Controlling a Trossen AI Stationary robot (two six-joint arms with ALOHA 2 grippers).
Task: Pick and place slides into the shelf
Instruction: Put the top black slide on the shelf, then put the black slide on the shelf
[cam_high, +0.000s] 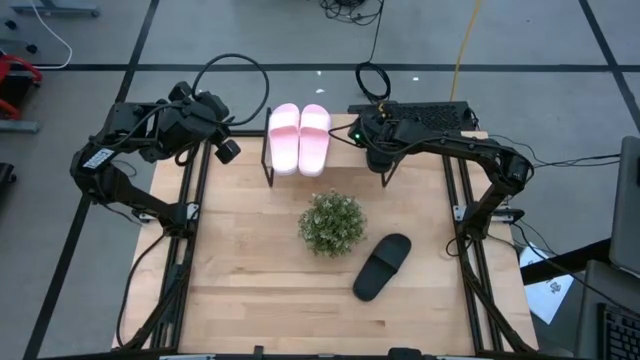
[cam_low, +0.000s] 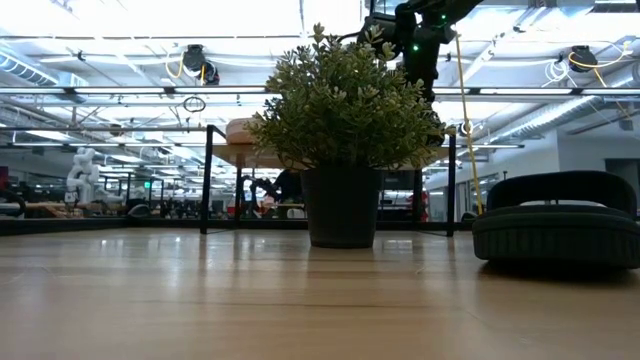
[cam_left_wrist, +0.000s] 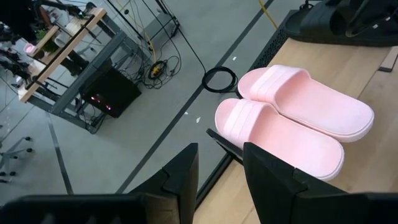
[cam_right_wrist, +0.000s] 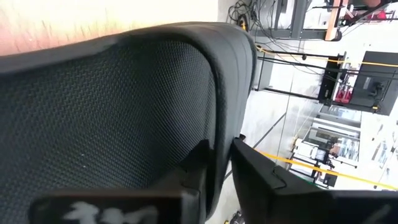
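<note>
Two pink slides (cam_high: 299, 138) on shelf (cam_high: 268, 150); my right gripper (cam_right_wrist: 222, 163) pinches one black slide (cam_right_wrist: 112, 93); another (cam_high: 382, 266) lies beside plant (cam_high: 331, 222); left gripper (cam_left_wrist: 221, 171) slightly open, empty.

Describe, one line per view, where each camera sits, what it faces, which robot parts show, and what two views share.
High: overhead, facing straight down at the table; left arm and right arm show.
Low: table height, level past the plant and lying black slide; right arm above.
Left wrist: faces the pink slides past its open left pincer.
Right wrist: right pincer clamps the held black slide.
Shared: high and left wrist show the pink slides.
</note>
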